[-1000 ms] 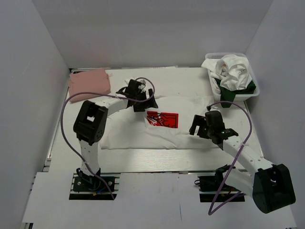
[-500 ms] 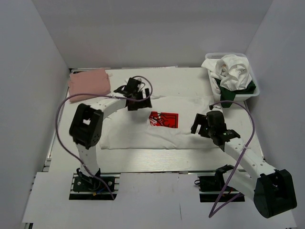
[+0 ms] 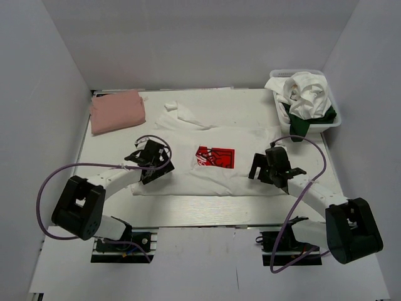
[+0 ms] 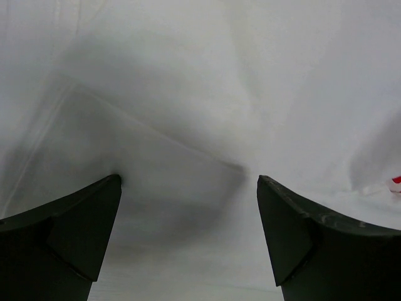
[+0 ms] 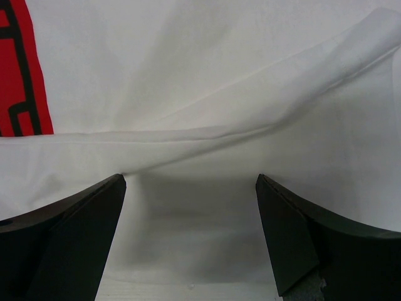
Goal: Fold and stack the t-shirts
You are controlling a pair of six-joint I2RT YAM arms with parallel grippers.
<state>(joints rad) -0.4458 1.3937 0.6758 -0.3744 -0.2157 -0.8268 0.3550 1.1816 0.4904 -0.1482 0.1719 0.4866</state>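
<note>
The large white t-shirt (image 3: 207, 179) with a red square print (image 3: 215, 157) lies spread across the middle of the table, a sleeve bunched at its far left (image 3: 178, 113). My left gripper (image 3: 153, 164) is open and empty, low over the shirt's near left part; white cloth (image 4: 188, 113) fills its wrist view between the fingers (image 4: 75, 219). My right gripper (image 3: 262, 167) is open and empty over the shirt's right part, above a fold (image 5: 207, 135), with the print's edge (image 5: 19, 69) at the left. A folded salmon-pink tee (image 3: 118, 111) lies at the far left.
A white mesh basket (image 3: 333, 120) stands at the far right corner, holding crumpled white (image 3: 304, 94) and dark green (image 3: 299, 125) tees. White walls close in the table on three sides. Purple cables loop from both arms.
My left gripper has pulled back from the shirt's far middle to its near left part, leaving the bunched sleeve uncovered at the far side. My right gripper has barely moved.
</note>
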